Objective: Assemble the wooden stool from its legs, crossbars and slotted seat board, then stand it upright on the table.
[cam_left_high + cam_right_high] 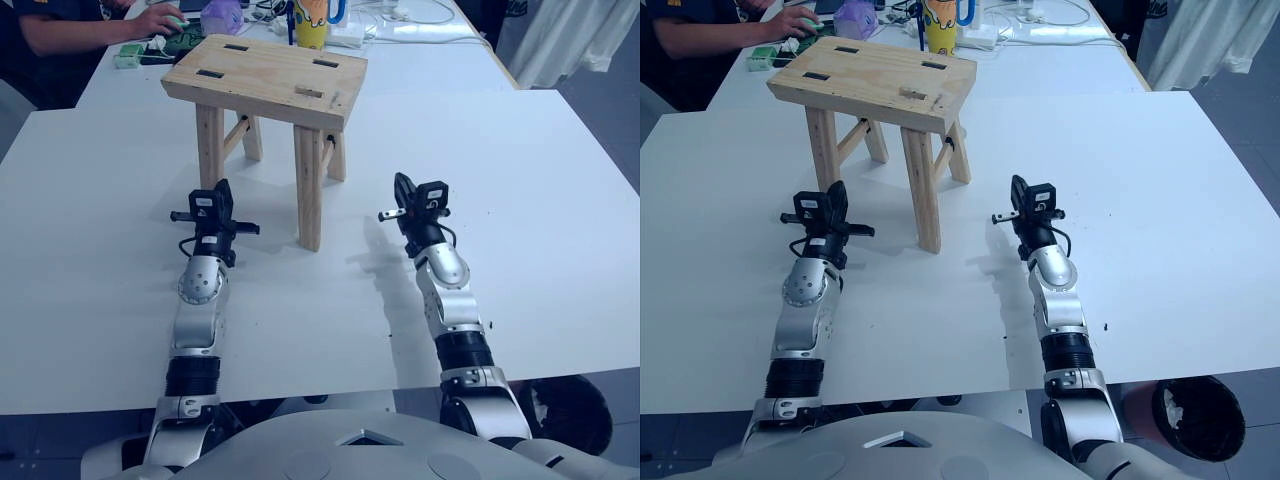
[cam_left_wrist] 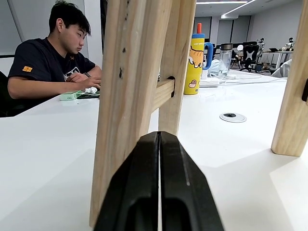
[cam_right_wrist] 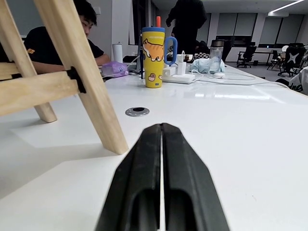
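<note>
Well, the stool (image 1: 268, 110) stands upright on the white table (image 1: 540, 220), all four legs down, seat board (image 1: 262, 75) on top w/ slots facing up. It looks fully assembled, so the task is prob. done or v. close.

Left gripper (image 1: 223, 186) is held above the table just in front of the stool's near left leg (image 1: 208, 140), fingers pressed together, holding nothing. Can't tell if the tips touch the wood. Right gripper (image 1: 401, 181) is off the stool's right side, apart from it, fingers also pressed together and empty. A yellow cup (image 1: 311, 22) stands behind the stool, well apart.

Handling, judged only: solid wood, so stiff, not fragile, and prob. heavy for two thin fingers. Smooth bare wood may slip under a light pinch. The seat board looks too thick for the jaws, so a leg or a crossbar (image 2: 162, 91) is the better hold, ideally one arm each side. The slot joints may be push-fit only, so lifting by the seat alone could pull them apart. Legs splay, so it should stand steady, but a sideways shove up high could tip it.
</note>
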